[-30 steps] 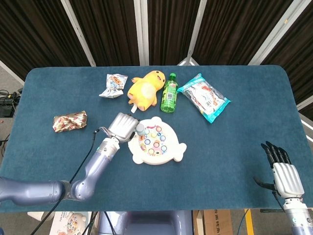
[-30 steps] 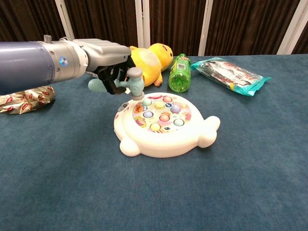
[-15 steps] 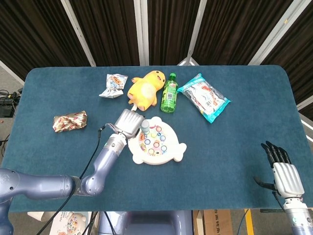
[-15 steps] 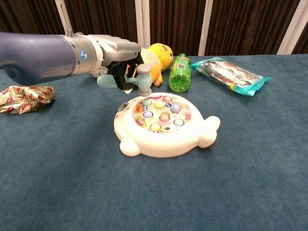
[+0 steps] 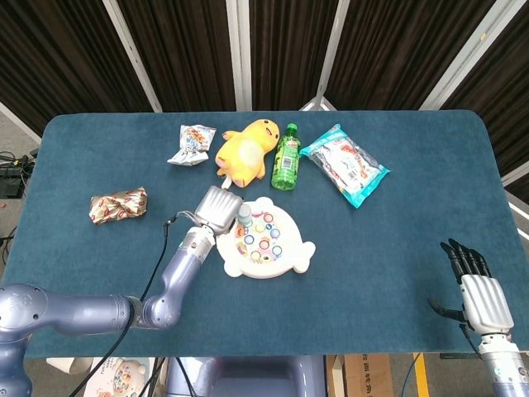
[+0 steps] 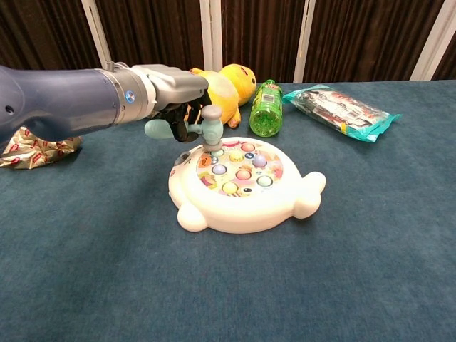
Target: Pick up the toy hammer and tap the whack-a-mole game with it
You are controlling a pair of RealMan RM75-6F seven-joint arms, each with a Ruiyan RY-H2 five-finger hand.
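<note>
We grip the toy hammer [image 6: 203, 127] in our left hand [image 6: 167, 91], its head down on a button at ten o'clock of the game [image 6: 242, 187] (apparently mid-tap). Our right hand [image 5: 479, 285] waits idle, fingers apart, holding nothing.

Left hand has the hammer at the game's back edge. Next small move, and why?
Probably lift the toy hammer slightly, then bring it down on a nearer button. In the chest view the left hand grips the handle and the head sits at the far-left rim of the whack-a-mole game, seemingly on the back button, with the other buttons untouched. The right hand is idle, far away.
</note>
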